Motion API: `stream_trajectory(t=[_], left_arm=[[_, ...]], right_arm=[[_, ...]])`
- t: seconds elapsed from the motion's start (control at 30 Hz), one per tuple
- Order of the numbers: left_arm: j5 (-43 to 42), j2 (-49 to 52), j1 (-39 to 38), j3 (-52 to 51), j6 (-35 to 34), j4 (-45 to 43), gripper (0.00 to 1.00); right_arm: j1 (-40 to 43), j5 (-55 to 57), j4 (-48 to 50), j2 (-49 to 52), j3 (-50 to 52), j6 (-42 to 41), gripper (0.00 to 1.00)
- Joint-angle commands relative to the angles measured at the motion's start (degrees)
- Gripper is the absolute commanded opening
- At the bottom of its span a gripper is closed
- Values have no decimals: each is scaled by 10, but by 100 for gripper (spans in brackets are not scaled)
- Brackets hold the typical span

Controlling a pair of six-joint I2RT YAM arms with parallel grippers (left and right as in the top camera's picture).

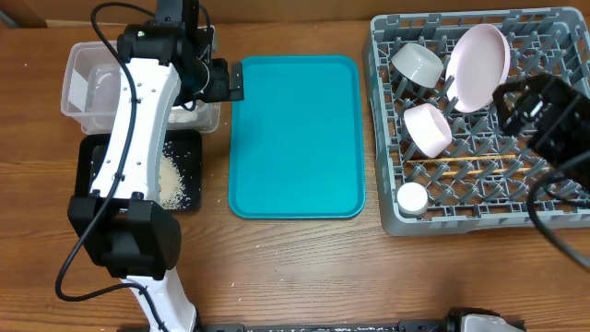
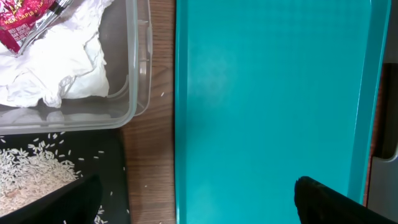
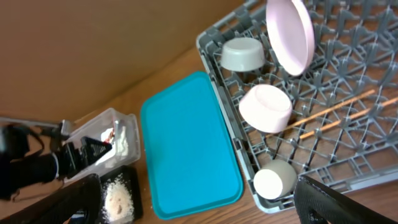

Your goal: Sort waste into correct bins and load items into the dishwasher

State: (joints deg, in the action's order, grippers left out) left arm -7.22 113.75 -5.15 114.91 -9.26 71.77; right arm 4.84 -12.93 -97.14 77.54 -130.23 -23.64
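Note:
The clear tub (image 1: 78, 83) holds the red-and-white wrapper (image 2: 25, 22) and crumpled tissue (image 2: 62, 62). The black tray (image 1: 189, 148) in front of it holds rice (image 1: 175, 180). The grey dish rack (image 1: 387, 217) holds the pink plate (image 1: 479, 65), whitish bowl (image 1: 417, 63), pink bowl (image 1: 427, 129), white cup (image 1: 412, 199) and chopsticks (image 1: 461, 171). My left gripper (image 1: 230, 81) is open and empty over the gap between the tub and the teal tray (image 1: 295, 138). My right gripper (image 1: 514, 100) is open and empty, high above the rack next to the plate.
The teal tray lies bare between the bins and the rack. A few stray rice grains lie on the wood (image 2: 163, 94) beside the tub. My left arm crosses over the tub and black tray.

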Motion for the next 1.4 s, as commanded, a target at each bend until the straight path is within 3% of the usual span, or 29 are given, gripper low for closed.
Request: stream_trajectory(t=[0.0, 0.13, 0.37, 0.83, 1.0, 1.17, 1.37], left_arm=[[2, -19, -2, 13, -2, 0, 100], [2, -19, -2, 13, -2, 0, 100], [2, -19, -1, 13, -2, 0, 100], [2, -19, -7, 13, -2, 0, 100], [2, -19, -7, 13, -2, 0, 100], [2, -19, -9, 13, -2, 0, 100], [2, -19, -8, 13, -2, 0, 100]], right_arm=[[0, -11, 1, -21, -3, 113, 100], [0, -6, 1, -63, 6, 228, 100], [0, 82, 53, -171, 157, 241, 100], [9, 95, 668, -546, 914, 241, 100], [9, 62, 862, -643, 1124, 240, 100], [9, 37, 958, -725, 1254, 236, 100], [9, 42, 934, -774, 1298, 237, 100]])
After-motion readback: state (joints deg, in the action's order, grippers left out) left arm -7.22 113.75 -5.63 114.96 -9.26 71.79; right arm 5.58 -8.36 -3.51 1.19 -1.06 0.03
